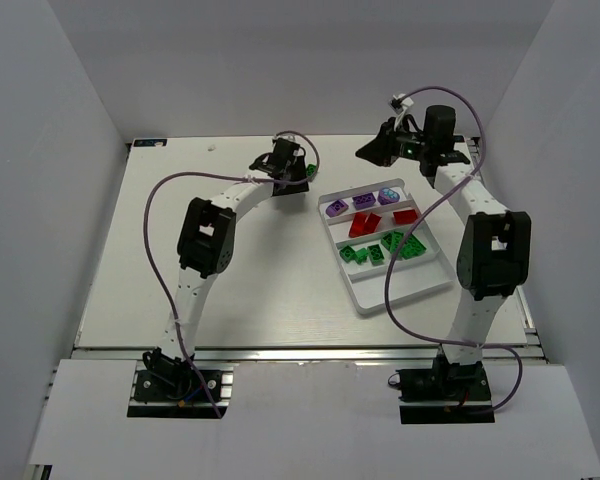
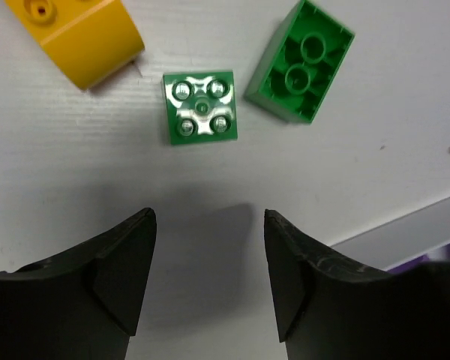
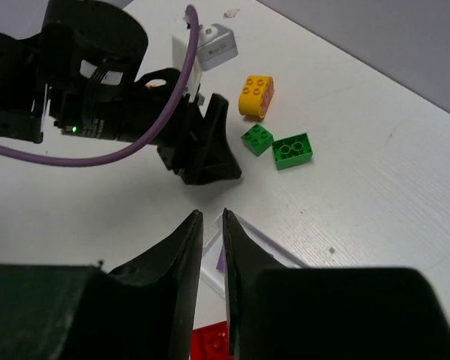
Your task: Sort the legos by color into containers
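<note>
Legos green and yellow on table, left end effector released beside them, right end effector nearly clenched, empty.

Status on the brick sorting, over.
Left gripper open, just short of a studs-up green brick. Right gripper nearly shut, empty, by the tray's far edge. Nothing blocking; flipped green brick and yellow brick beside it, apart.
</note>
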### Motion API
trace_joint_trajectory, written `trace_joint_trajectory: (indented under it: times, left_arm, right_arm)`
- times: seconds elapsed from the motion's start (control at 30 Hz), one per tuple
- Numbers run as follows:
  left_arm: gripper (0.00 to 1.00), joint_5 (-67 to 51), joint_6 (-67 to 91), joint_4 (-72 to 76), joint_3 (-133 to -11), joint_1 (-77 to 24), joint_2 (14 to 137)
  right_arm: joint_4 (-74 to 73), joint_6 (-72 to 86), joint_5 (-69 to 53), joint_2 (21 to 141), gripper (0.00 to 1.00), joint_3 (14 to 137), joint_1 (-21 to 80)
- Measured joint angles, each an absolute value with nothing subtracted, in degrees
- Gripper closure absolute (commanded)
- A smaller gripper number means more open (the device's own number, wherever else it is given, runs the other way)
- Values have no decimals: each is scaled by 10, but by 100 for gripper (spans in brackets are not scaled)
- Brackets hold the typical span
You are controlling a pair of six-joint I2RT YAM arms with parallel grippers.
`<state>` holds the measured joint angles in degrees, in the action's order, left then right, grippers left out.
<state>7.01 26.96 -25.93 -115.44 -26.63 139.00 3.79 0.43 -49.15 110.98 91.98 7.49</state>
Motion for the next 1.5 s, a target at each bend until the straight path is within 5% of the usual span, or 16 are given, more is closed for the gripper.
trace_joint_trajectory:
  times: [0.6,0.8,0.97,1.2,1.5]
  left_arm:
    - [36,145,274,-227,-1263,-266,1473]
    - [50,152,277,-215,-1283,-266,1490]
    - [73,156,277,-201,-1277,-266,1491]
    - [96,153,274,-133,-1151,-266,1426]
    - [98,41,269,-49,-815,-265,1197]
  right_arm:
    - [88,74,-525,1082,74,863,46]
    - [99,86,-529,1071,74,849,44]
    - [103,88,-529,1068,74,844,44]
    - [105,90,-531,1064,74,835,44]
    - [69,37,-531,1035,74,809,44]
